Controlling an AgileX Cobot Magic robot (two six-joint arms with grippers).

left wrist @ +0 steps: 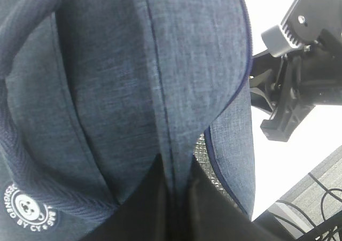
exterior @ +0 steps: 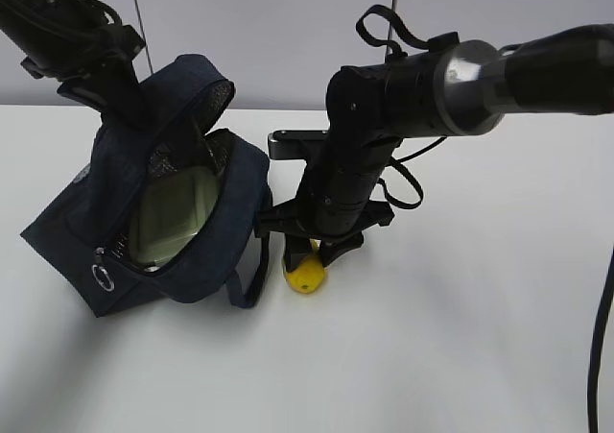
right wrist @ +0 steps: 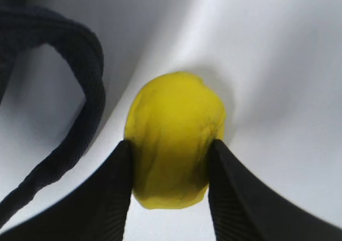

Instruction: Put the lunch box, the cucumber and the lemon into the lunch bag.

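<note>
Both right fingers [right wrist: 107, 198] touch the lemon [right wrist: 173, 161]; squeeze gently, lift straight, while your left gripper [left wrist: 173, 198] pinches the bag [exterior: 201, 251] flap open.

The left arm is seen at the upper left of the exterior view, angled down to the right. Its left claw [left wrist: 173, 198] is pinched shut on the raised flap of the lunch bag [left wrist: 160, 64], the fabric being clamped between the two dark fingers. The right arm is extended in from the right edge and bent downward at the wrist. The right claw [right wrist: 171, 187] is pointed straight down, its fingers [right wrist: 107, 198] pressed against both sides of the lemon [right wrist: 173, 145].
</note>
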